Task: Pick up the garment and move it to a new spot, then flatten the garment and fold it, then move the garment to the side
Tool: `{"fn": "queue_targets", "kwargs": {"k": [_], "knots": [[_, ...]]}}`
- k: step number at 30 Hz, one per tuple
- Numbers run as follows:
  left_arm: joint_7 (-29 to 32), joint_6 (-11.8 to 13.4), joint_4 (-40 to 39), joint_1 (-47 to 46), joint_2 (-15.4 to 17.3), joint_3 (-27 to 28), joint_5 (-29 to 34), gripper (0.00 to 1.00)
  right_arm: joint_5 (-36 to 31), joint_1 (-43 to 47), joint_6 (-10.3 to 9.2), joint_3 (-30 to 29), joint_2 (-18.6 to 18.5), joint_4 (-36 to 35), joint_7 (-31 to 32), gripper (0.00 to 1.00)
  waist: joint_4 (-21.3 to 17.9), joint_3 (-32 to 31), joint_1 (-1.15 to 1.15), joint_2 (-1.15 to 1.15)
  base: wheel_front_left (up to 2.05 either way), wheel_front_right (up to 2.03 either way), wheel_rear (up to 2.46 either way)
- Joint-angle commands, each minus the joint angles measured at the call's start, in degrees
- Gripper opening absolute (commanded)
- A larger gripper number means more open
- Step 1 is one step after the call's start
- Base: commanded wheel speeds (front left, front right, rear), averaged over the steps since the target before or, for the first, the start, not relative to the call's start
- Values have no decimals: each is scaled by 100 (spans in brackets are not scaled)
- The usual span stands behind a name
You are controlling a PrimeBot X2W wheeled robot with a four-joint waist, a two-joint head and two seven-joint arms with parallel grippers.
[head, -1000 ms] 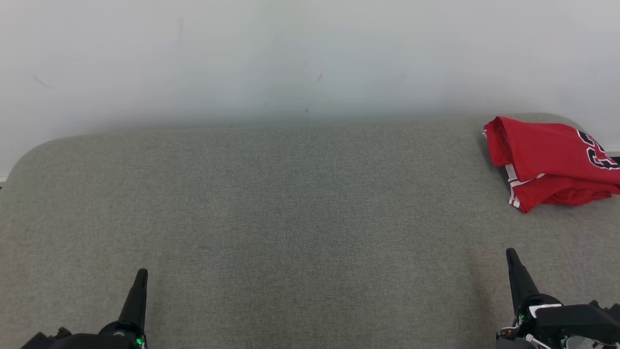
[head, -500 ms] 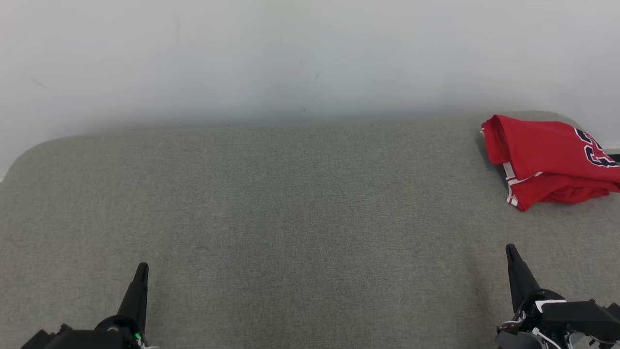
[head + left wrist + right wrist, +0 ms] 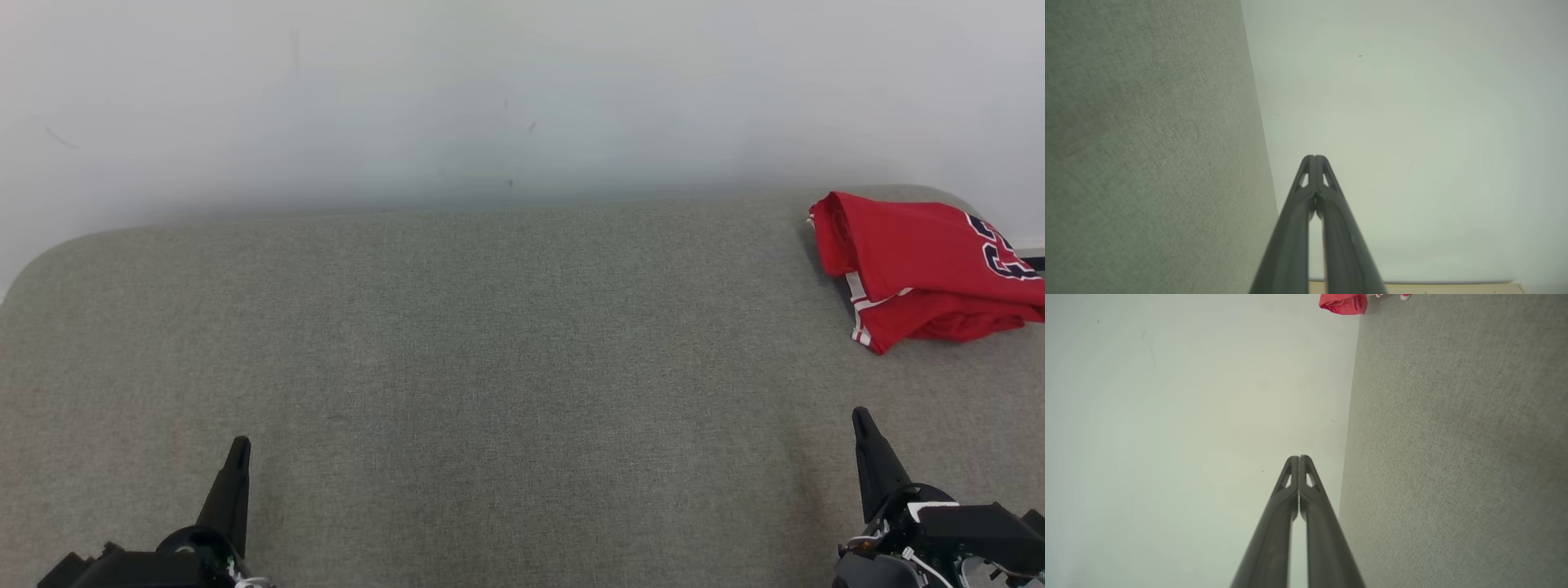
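The garment point(image 3: 918, 265) is a red jersey with white trim and dark numerals, lying folded at the far right corner of the grey padded surface point(image 3: 506, 343). A red edge of the garment point(image 3: 1342, 303) peeks in at the top of the right wrist view. My left gripper point(image 3: 239, 445) rests at the lower left, shut and empty, its fingertips pressed together point(image 3: 1314, 157). At the lower right my right gripper point(image 3: 859, 415) is likewise shut on nothing, tips touching point(image 3: 1298, 458), well in front of the garment.
A pale wall point(image 3: 490, 98) rises behind the surface. The surface has rounded far corners, and its left edge point(image 3: 33, 269) curves away. A strip of pale wooden floor point(image 3: 1453, 288) shows low in the left wrist view.
The whole head picture has shifted slightly, so the camera moved. Both grippers stay shut and the garment lies where it was.
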Motion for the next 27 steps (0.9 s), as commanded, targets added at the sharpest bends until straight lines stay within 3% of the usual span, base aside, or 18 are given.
{"fn": "queue_targets", "kwargs": {"k": [1,27], "knots": [[28,-14,14,-42,-3,22,-20,0,13,-22,-12,-10,17,9,5,0,1,0,0,0,0,0,0],[25,-14,12,-42,-4,19,-22,0,-11,-24,-12,-27,27,10,23,0,1,0,0,0,0,0,0]]}}
